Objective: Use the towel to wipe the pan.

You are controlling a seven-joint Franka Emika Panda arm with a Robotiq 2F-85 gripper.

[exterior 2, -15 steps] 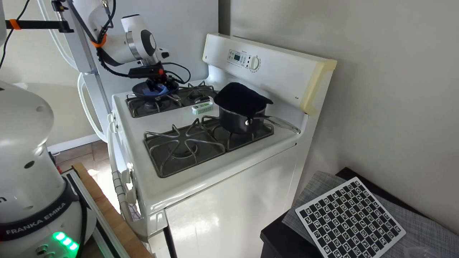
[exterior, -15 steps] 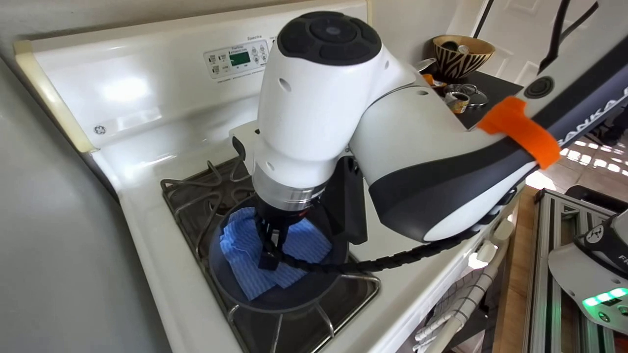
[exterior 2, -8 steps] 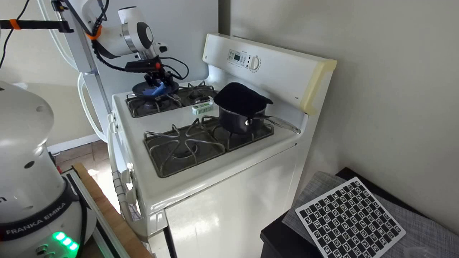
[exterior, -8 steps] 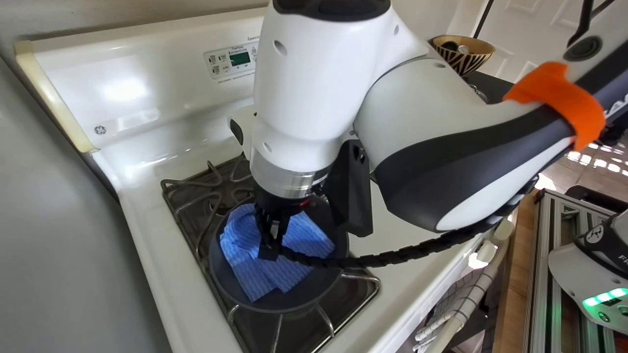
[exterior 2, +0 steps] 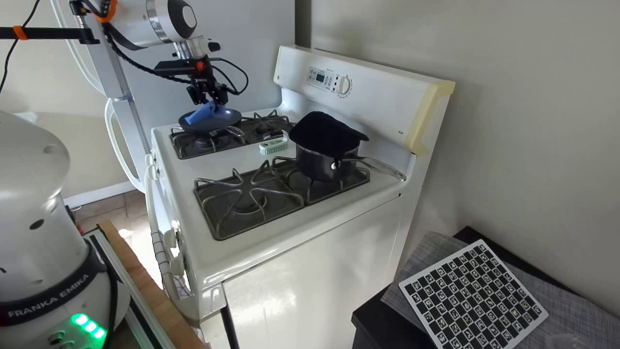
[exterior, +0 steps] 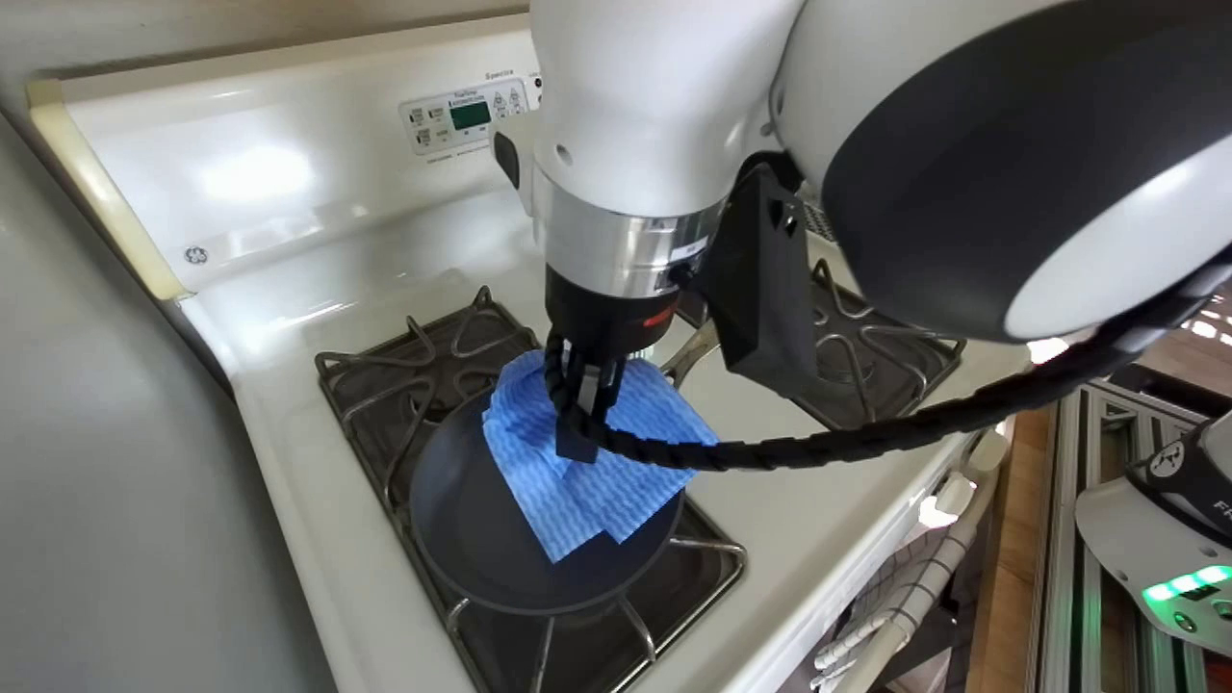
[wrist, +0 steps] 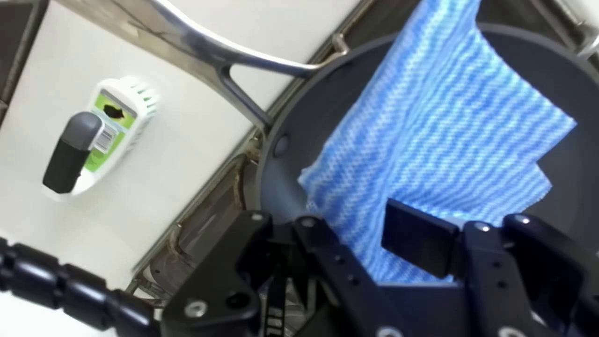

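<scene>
The bright blue towel [exterior: 616, 462] hangs bunched from my gripper [exterior: 577, 438] over the dark grey pan [exterior: 481, 539]. The towel [exterior 2: 206, 112] and the pan [exterior 2: 232, 118] show in both exterior views. In the wrist view the towel [wrist: 449, 154] is folded over the pan [wrist: 323, 93], and the pan's metallic handle [wrist: 187, 47] extends to the upper left. My gripper [wrist: 360, 229] is shut on the towel; one finger pad shows and cloth hides the opposite one. I cannot tell whether the towel's lower edge touches the pan.
A white brush with a green label [wrist: 110, 126] lies on the stove top beside the pan; it also shows in an exterior view [exterior 2: 273, 145]. A dark pot [exterior 2: 319, 162] with a black cloth on it stands on a rear burner. Metal grates [exterior: 549, 645] surround the pan.
My gripper has risen from the pan and moved toward the handle side. The towel has come along, lifted from the pan's bottom. The pan has stayed in place.
</scene>
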